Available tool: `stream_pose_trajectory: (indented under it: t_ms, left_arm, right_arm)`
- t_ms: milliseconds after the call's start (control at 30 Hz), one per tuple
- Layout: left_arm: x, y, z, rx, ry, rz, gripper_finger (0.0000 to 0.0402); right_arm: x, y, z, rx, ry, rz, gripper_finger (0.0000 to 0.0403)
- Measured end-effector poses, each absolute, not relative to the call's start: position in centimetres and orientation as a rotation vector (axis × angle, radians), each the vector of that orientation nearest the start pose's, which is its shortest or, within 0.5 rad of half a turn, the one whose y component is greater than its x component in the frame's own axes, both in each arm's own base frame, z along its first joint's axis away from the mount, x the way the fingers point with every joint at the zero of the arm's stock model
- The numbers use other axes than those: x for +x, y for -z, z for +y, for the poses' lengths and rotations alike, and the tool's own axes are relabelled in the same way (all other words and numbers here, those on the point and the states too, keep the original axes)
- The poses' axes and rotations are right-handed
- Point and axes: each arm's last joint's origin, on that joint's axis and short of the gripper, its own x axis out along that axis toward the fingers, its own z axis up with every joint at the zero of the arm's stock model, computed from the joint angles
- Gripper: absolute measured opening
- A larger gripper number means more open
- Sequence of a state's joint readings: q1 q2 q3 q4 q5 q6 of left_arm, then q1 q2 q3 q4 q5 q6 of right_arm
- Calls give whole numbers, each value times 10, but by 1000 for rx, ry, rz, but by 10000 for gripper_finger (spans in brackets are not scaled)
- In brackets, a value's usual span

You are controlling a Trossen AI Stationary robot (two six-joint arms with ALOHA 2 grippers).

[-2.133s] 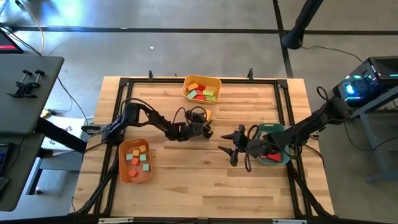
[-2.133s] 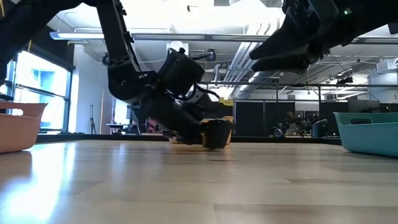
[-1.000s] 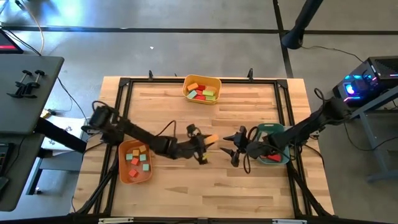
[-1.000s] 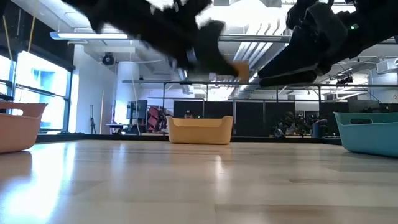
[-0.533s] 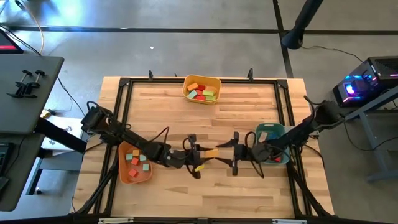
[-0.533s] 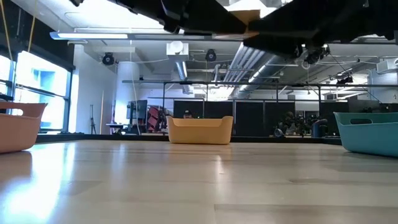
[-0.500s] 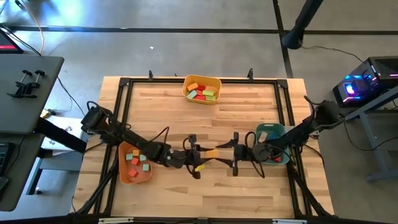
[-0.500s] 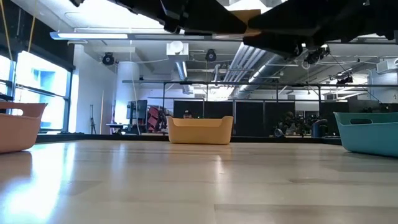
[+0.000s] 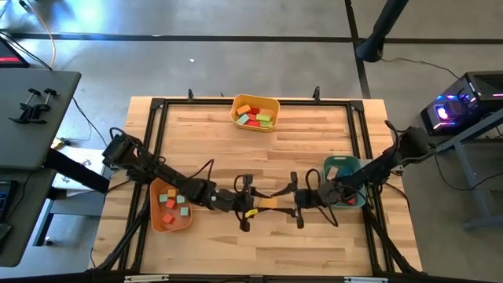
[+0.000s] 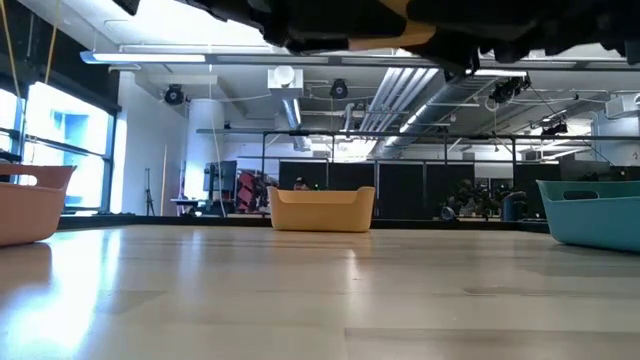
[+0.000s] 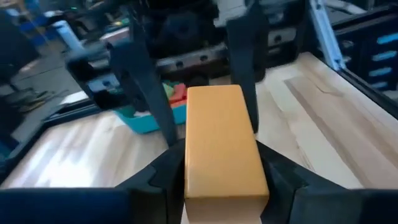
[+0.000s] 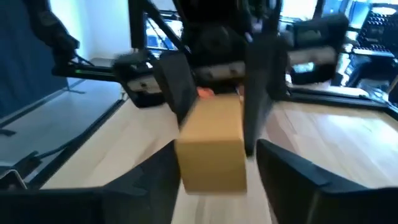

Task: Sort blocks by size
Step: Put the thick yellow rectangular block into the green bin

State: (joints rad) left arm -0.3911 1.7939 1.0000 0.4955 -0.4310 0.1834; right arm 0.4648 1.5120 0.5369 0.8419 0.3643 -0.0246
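Observation:
A long tan block (image 9: 269, 204) hangs level in the air over the middle of the table, between my two grippers, which face each other. My left gripper (image 9: 258, 206) comes from the table's left and is shut on one end of the block (image 11: 224, 143). My right gripper (image 9: 284, 203) comes from the right and is open. Its fingers (image 11: 245, 74) stand on either side of the block's other end (image 12: 211, 149), and a gap shows beside them. In the low view the block (image 10: 405, 35) shows only at the top edge. My left gripper pinches the tan block between its two fingers (image 11: 163, 177), on the block's two long sides at the end nearest its wrist (image 11: 191, 171). The fingers reach in nearly level from the table's left and lie along the block. The block sits level, lifted clear of the table.
A yellow bin (image 9: 272, 103) with blocks stands at the far middle. An orange bin (image 9: 155, 206) with several blocks sits near left, beside my left arm. A teal bin (image 9: 343, 163) lies under my right arm. A black frame (image 9: 157, 141) runs round the table.
My left gripper has carried the tan block up and toward the table's near edge, and is still moving slowly. My right gripper has tipped up to nearly level, rolled, and come toward the block, and its fingers now stand around the block's free end. The block stays level and clear of the table.

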Motion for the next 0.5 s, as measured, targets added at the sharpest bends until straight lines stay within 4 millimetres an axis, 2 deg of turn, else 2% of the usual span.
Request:
stream_pose_trajectory:
  t_ms: [167, 333, 500]
  left_arm:
    - [361, -195, -128, 286, -8, 314, 154]
    - [360, -184, -117, 273, -65, 430, 173]
    - [354, -173, -112, 262, -172, 543, 185]
  right_arm:
    - [263, -187, 120, -94, -89, 157, 130]
    - [258, -188, 123, -104, 47, 289, 127]
    - [228, -200, 124, -67, 241, 589, 127]
